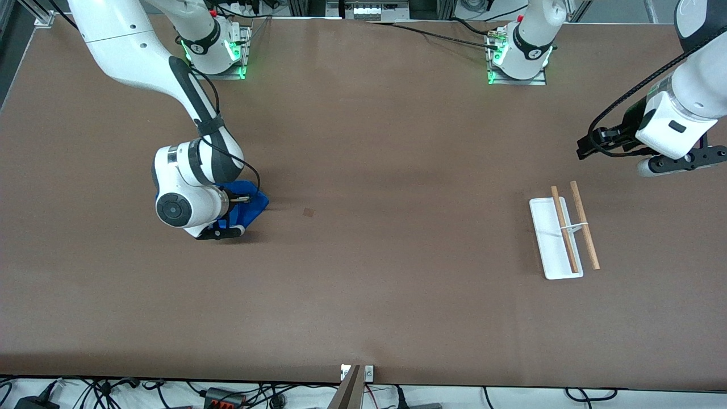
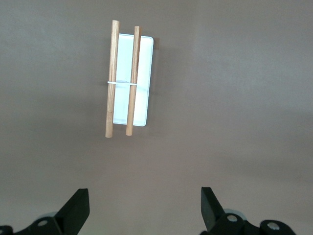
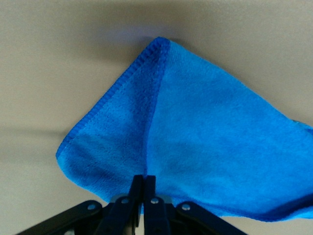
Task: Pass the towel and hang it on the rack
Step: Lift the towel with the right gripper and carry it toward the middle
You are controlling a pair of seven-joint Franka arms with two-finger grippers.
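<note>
Right gripper [image 3: 143,183] jaws clenched on blue towel [image 3: 195,142] low over counter [image 1: 363,284], well apart from rack [image 1: 562,236]. Left gripper [image 2: 142,210] released, waiting above rack. Handover, hanging not yet done.

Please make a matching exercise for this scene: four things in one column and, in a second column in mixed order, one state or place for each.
1. towel
2. rack
3. left gripper
4. right gripper

a. open, above the table near the rack
b. shut on blue cloth
c. stands at the left arm's end of the table
d. pinched at a fold

Pairs: 1-d, 2-c, 3-a, 4-b
</note>
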